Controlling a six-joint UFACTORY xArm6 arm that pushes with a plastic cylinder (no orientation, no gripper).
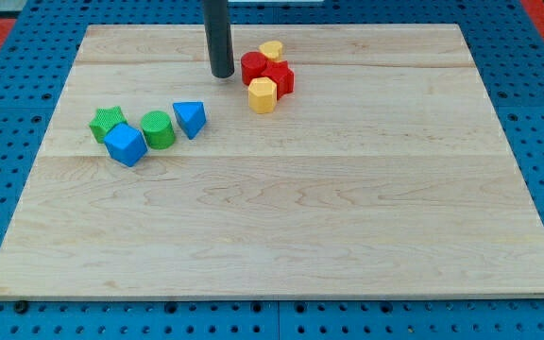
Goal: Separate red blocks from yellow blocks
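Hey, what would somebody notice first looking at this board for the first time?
Probably the tight red-and-yellow knot near the view's top centre: a red cylinder and another red block, shape unclear, packed between a yellow heart and a yellow hexagonal block. My tip stands just to their left. Further left sits a looser green and blue group.

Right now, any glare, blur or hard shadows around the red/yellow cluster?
Camera view: even, soft light, no glare on the wooden board; the dark rod's tip and the red cylinder block, red block to the right of it, yellow hexagonal block and yellow block at the top are sharp, with only faint shadows; the board's edges look straight.
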